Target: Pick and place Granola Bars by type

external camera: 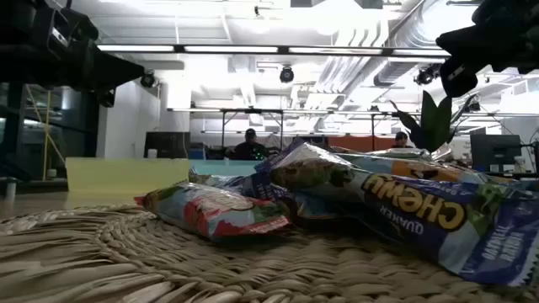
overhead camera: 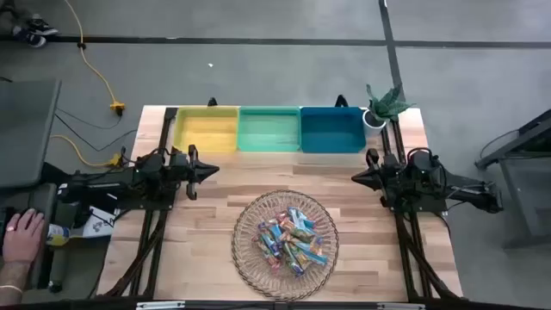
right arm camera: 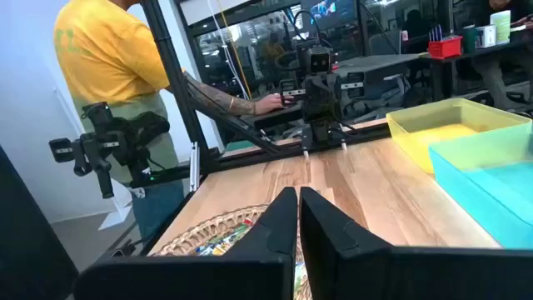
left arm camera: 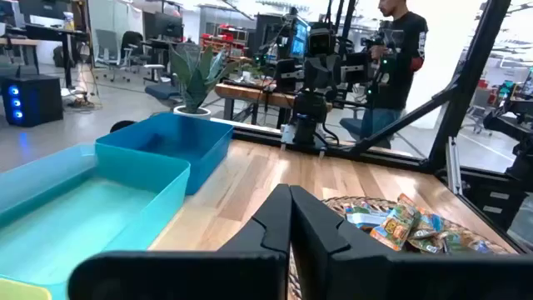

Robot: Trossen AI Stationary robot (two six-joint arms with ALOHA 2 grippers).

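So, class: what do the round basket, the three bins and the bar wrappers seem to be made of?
Basket: looks like woven straw or wicker; coiled tan strands show in the low view.
Bins, yellow, green, blue: probably plastic; smooth, evenly coloured walls.
Granola bars: glossy printed film wrappers that crinkle and catch light.

We see a grey floor (overhead camera: 258,73) around the wood table (overhead camera: 215,194), w/ a yellow cable (overhead camera: 96,73) trailing across it and a dark seam line (overhead camera: 258,40) running side to side. Beyond the table it's an open workshop: white ceiling w/ ducts (external camera: 370,59) and strip lights (external camera: 223,49), desks (left arm camera: 250,90) w/ monitors, office chairs (left arm camera: 133,42). A potted plant (left arm camera: 196,79) sits at the table corner, and a person in a yellow shirt (right arm camera: 108,58) stands nearby.
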